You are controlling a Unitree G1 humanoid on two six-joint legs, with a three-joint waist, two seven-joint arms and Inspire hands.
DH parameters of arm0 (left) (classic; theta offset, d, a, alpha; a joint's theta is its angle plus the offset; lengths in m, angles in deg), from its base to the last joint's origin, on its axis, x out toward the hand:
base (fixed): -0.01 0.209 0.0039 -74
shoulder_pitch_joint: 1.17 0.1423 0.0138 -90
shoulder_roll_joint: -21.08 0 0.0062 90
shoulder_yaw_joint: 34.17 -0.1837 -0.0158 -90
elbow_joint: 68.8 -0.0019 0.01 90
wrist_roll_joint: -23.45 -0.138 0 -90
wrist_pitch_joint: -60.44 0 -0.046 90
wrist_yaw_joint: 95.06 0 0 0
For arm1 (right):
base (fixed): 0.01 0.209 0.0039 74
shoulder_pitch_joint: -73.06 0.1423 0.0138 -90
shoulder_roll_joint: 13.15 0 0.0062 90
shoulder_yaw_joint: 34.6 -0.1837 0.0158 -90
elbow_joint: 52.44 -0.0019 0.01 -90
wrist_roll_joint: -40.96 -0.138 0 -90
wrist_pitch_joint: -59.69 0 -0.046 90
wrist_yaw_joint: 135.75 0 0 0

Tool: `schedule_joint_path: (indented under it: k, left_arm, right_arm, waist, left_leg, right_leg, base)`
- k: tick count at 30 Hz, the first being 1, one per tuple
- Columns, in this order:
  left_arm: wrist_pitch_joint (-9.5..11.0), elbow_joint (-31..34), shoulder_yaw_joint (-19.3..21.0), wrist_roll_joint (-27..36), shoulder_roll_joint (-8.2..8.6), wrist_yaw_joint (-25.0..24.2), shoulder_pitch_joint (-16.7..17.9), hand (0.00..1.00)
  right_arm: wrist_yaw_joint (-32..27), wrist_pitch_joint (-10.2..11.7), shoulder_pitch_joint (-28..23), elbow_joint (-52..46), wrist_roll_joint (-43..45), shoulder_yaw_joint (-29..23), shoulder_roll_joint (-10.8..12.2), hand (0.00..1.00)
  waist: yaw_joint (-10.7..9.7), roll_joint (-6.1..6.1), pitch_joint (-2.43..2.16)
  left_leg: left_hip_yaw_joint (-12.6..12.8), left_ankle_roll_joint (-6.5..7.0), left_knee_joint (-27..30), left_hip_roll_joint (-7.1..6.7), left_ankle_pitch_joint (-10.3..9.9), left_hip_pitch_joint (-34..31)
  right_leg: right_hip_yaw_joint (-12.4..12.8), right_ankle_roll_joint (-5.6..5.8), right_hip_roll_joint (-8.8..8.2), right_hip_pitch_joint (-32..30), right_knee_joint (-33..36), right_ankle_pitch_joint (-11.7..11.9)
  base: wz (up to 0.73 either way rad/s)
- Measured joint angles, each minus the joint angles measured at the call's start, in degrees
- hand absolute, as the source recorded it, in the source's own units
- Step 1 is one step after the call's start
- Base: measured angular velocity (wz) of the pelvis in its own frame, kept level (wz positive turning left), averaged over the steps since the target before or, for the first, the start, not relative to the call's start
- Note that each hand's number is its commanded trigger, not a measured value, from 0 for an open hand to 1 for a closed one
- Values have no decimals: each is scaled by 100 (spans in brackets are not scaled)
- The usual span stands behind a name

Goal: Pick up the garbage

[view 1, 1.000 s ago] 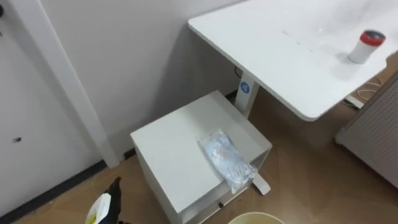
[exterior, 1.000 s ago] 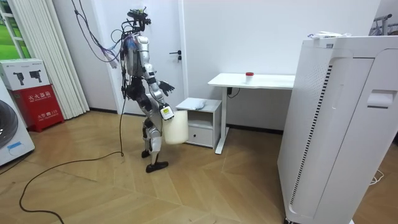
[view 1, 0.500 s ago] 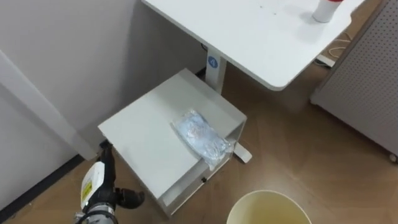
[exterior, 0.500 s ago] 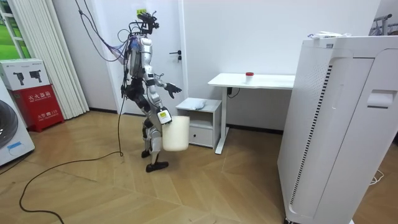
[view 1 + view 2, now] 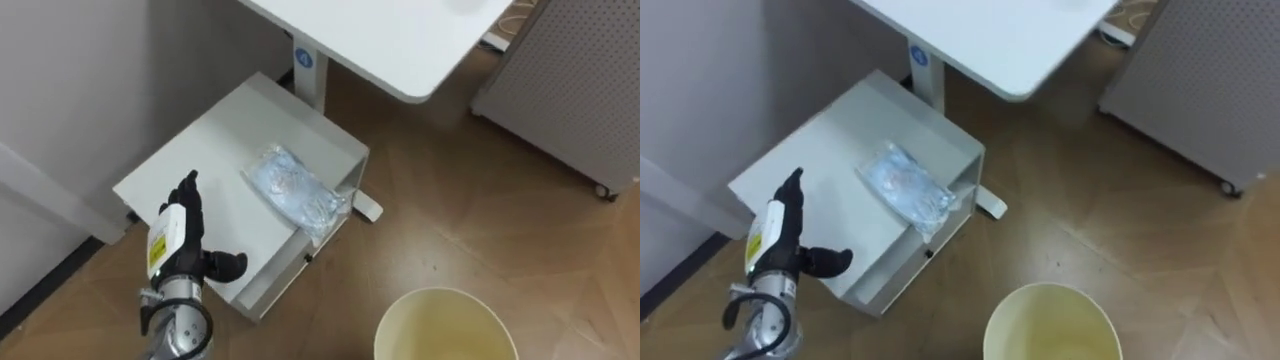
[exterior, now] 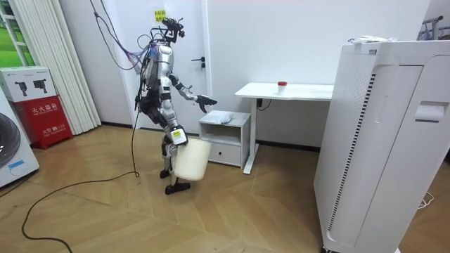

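"Reading from the head camera, where is the garbage?" my colleague asks.

"Item a, the crumpled clear plastic bag [image 5: 295,192], lies on top of the low white cabinet [image 5: 215,160]. It sits toward the front, with one end at the edge above the open compartment. It is in neither hand," I answer from the console.

"And the hands?"

"Item b, my robot's left hand [image 5: 180,235], hovers over the cabinet's near left part. Its fingers are straight and together and the thumb is spread to the side, so it holds nothing. It is clearly apart from the bag. Item c, the round cream plastic bin [image 5: 445,325], shows at the lower right over the brown wooden floor [image 5: 480,220]. In the room view the bin hangs at the right hand [image 6: 177,135], low beside the robot's thigh. How that hand grips it I cannot tell."

"Surroundings?"

"Item d, the white desk [image 5: 390,40], stands beyond the cabinet, its leg just beside the cabinet's far side. The robot stands upright facing the cabinet, left arm stretched toward it."
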Motion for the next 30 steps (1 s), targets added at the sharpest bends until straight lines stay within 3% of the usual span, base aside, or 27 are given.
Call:
schedule_joint_path:
  k: [2, 5, 9, 13, 17, 22, 26, 30]
  left_arm:
    - [0, -131, 3, -2, -24, 20, -110, 0]
    - [0, -132, 11, -126, -115, 206, -254, 0]
    - [-3, -131, -42, -215, -179, 397, -348, 0]
    - [-4, -154, -112, -217, -302, 492, -379, 0]
    - [-7, -167, -293, -234, -480, 559, -406, 0]
    - [-28, -353, -562, -483, -598, 777, -659, 0]
    - [-111, -632, -845, -700, -625, 794, -740, 0]
    - [-363, -743, -1055, -728, -690, 662, -785, 0]
  right_arm:
    - [12, -31, -2, 1, 0, 9, -58, 100]
    - [-4, -42, -61, 11, -14, 63, -197, 100]
    - [-138, -272, -232, 187, 82, 461, -364, 100]
    - [-170, -567, -404, 219, 527, 690, -357, 100]
    - [3, -820, -459, 245, 892, 1000, -209, 100]
    - [179, -922, -482, 156, 963, 1393, -144, 100]
    - [525, -978, -491, 84, 989, 1524, -147, 100]
    - [687, -1018, -509, -141, 925, 1503, -204, 100]
  waist:
    - [-68, 31, 26]
    - [-195, 34, 30]
    - [-300, 26, 31]
    - [-376, 20, 30]
    - [-465, 20, 29]
    - [-455, 25, 29]
    - [-522, 41, 27]
    - [-590, 44, 27]
  left_leg:
    - [35, -1, 165, 65, -85, -78]
    - [81, 3, 483, 144, -227, -299]
    - [155, -2, 842, 255, -377, -456]
    - [155, -46, 1106, 320, -463, -655]
    - [109, -94, 1500, 402, -592, -940]
    - [103, -95, 1967, 566, -732, -1306]
    - [56, -140, 2129, 564, -782, -1455]
    - [41, -127, 2297, 555, -796, -1683]
  right_leg:
    - [10, -32, 26, -95, 129, -21]
    - [103, -38, 64, -343, 442, -175]
    - [158, -77, 89, -585, 825, -312]
    - [154, -144, 109, -835, 1098, -393]
    - [149, -219, 132, -1142, 1530, -551]
    - [150, -277, 168, -1519, 1966, -661]
    - [150, -294, 169, -1679, 2158, -691]
    - [152, -300, 138, -1914, 2367, -718]
  base:
    - [-23]
    - [-12]
    - [-12]
    - [-13]
    - [-1]
    - [-3]
    - [0]
    - [5]
